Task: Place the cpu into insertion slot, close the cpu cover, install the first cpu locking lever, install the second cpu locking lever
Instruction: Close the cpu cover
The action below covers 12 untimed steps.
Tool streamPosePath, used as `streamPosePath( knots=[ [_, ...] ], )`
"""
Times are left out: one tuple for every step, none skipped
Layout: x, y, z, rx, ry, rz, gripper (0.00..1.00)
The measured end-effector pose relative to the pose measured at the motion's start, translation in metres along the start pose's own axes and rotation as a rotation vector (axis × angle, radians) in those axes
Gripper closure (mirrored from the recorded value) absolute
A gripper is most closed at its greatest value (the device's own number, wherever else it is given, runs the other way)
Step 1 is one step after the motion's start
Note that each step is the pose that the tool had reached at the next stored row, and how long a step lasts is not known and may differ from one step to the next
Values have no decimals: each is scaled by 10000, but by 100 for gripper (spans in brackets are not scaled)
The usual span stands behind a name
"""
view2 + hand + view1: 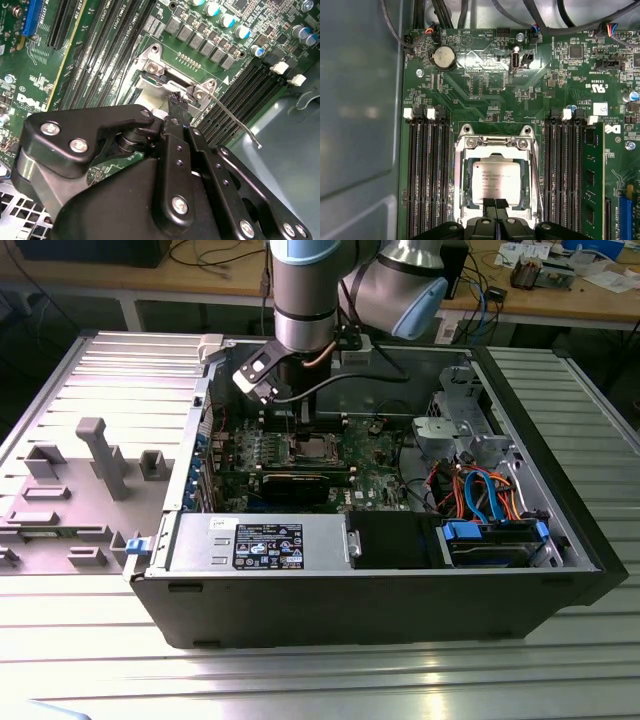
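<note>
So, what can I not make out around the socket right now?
1. First wrist view: the gripper covers one edge of the cpu cover.
2. Second wrist view: the gripper body hides most of the insertion slot.
3. Exterior view: the cpu is too small to judge its seating.

My arm (300,290): silver-grey tubes, thick round joints, pale blue caps (425,302) on the joint ends. At the wrist, a small boxy camera (258,372), black with a light face. One black cable (350,380) loops off the wrist. My claw (494,205): matte black all over, built of flat plates and rounded links. Bright silver screws (79,145) dot the links, singly and in pairs. The fingers (489,206) are narrow, black, square-tipped.
</note>
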<state>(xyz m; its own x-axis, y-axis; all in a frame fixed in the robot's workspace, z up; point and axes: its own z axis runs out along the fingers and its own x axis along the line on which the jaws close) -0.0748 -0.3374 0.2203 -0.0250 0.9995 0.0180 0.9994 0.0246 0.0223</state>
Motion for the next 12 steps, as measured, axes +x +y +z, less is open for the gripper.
streamPosePath(
  knots=[
    [0, -13, 13, 1, 5, -6, 89],
    [0, -23, 27, 0, 10, -11, 89],
    [0, -36, 41, 0, 13, -19, 89],
    [0, -45, 52, 4, 16, -28, 89],
    [0, -53, 73, 6, 19, -40, 89],
    [-1, -56, 104, 7, 21, -50, 89],
    [-1, -57, 118, 9, 21, -53, 89],
    [-1, -58, 128, 14, 22, -55, 89],
    [-2, -59, 133, 18, 18, -59, 89],
    [-2, -59, 133, 19, 18, -59, 89],
    [-1, -58, 130, 17, 22, -59, 89],
    [-1, -58, 120, 16, 22, -59, 89]
  ],
)
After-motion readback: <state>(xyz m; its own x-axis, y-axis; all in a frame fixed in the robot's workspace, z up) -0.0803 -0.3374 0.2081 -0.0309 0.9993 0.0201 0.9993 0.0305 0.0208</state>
